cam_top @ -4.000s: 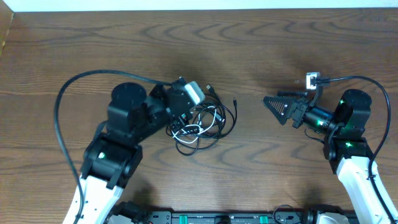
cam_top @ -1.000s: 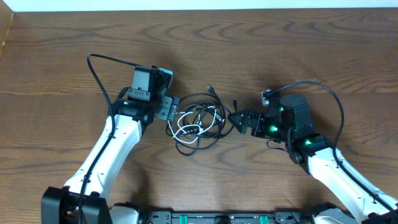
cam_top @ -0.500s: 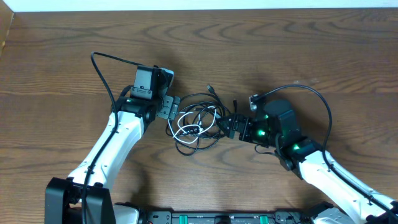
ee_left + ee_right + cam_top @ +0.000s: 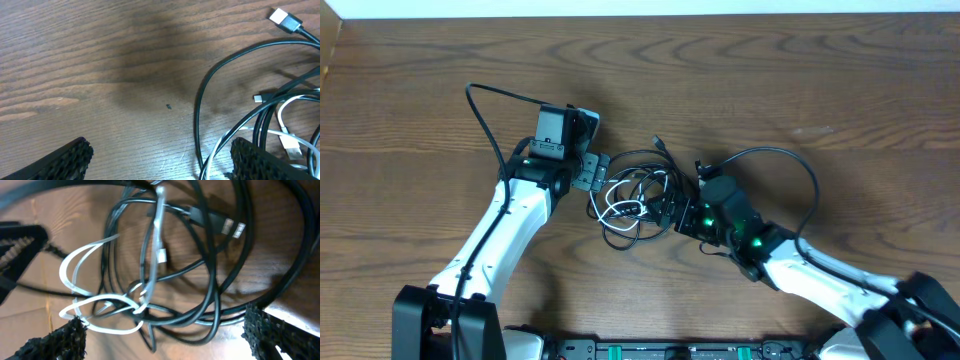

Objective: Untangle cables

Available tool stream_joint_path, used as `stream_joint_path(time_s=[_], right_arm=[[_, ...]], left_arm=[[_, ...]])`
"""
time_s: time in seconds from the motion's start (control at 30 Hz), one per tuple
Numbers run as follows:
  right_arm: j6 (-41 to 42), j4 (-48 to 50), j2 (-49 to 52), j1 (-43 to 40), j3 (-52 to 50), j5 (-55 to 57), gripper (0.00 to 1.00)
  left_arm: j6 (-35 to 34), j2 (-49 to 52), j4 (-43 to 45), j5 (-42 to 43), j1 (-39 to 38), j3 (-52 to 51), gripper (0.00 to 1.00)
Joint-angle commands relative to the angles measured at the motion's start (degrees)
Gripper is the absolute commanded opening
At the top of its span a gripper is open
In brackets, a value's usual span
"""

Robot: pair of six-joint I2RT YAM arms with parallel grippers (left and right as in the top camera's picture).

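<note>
The cables lie in one tangled heap in the middle of the table: a thin black cord in several loops and a white cord looped through it. My left gripper stands open at the heap's left edge. In the left wrist view, a black strand and a white strand run beside its right finger. My right gripper is open over the heap's right side. Its fingers straddle the loops, and nothing is clamped. A black plug end lies loose at the heap's far edge.
The wooden table stretches round the heap. The thick black wires fixed to each arm arch above the table beside the heap. A rail with fittings runs along the near edge.
My right arm has moved left, from beside the heap until its open fingers stand over the loops. The left arm has moved down and its gripper has opened; the cables have not moved in the last second.
</note>
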Motion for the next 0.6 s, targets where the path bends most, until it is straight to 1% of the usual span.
stream_joint_path(time_s=[0.0, 0.2, 0.33, 0.47, 0.53, 0.57], right_arm=[[3.28, 3.74, 4.44, 1.27, 0.72, 3.30, 0.98], [3.28, 8.39, 8.31, 1.73, 0.72, 3.17, 0.95], [3.30, 10.19, 10.27, 2.10, 0.72, 3.15, 0.86], [3.74, 12.04, 11.78, 2.10, 0.74, 3.15, 0.74], [3.74, 12.15, 12.04, 2.10, 0.74, 3.21, 0.58], [3.72, 12.15, 12.04, 2.10, 0.74, 3.32, 0.52]], left_arm=[[-0.26, 0.48, 0.04, -0.20, 0.35, 0.76, 0.89], [-0.26, 0.48, 0.07, -0.20, 0.35, 0.76, 0.89], [-0.26, 0.48, 0.07, -0.20, 0.35, 0.74, 0.89], [-0.26, 0.48, 0.07, -0.20, 0.35, 0.74, 0.89], [-0.26, 0.48, 0.04, -0.20, 0.35, 0.74, 0.89], [-0.28, 0.48, 0.04, -0.20, 0.35, 0.74, 0.89]])
